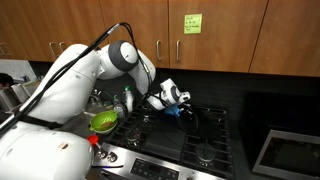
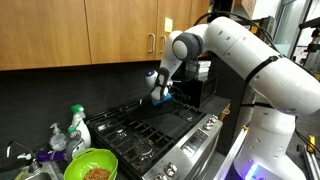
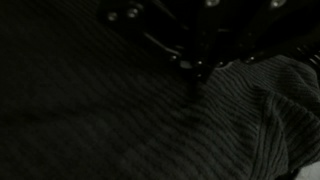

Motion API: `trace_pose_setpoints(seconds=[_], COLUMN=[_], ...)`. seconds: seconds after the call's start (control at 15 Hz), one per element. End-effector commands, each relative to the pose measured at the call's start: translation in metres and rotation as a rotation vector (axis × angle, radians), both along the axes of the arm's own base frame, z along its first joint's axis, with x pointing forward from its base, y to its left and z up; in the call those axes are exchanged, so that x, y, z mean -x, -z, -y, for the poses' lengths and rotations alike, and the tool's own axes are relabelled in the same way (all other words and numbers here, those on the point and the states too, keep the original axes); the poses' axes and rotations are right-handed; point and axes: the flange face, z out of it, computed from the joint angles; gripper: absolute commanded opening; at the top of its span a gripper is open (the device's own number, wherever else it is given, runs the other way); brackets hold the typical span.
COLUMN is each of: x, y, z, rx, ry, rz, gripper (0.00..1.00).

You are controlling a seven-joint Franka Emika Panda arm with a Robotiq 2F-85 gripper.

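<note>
Fingers (image 1: 182,107) pinch dark cloth (image 3: 262,100) — above stove (image 1: 195,142)

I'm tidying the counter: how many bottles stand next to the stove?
3: a green-capped bottle and two smaller bottles beside it, all behind the green bowl. Others may be hidden.

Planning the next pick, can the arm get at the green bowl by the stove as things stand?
Probably yes. The green bowl sits open from above, with bottles only beside it. The end effector is shut over a dark cloth at the back of the stove.
</note>
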Motion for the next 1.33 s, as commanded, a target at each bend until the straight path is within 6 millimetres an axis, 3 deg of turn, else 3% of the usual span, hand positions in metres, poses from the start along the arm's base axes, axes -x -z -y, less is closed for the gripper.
trace_pose_setpoints(seconds=[0.0,0.2,0.67,0.87,1.07,1.27], x=[-0.001,0.001,0.029,0.039,0.052,0.073], y=[0.001,-0.004,-0.024,-0.031,-0.034,-0.022], z=[0.000,-0.016,-0.095,-0.120,-0.124,-0.104], rx=[-0.018,-0.013,-0.005,0.009,0.022,0.041], ry=[-0.003,-0.019,-0.081,-0.109,-0.116,-0.071], rz=[-0.001,0.002,-0.039,-0.041,-0.051,-0.092], gripper=[0.00,0.00,0.00,0.00,0.00,0.00])
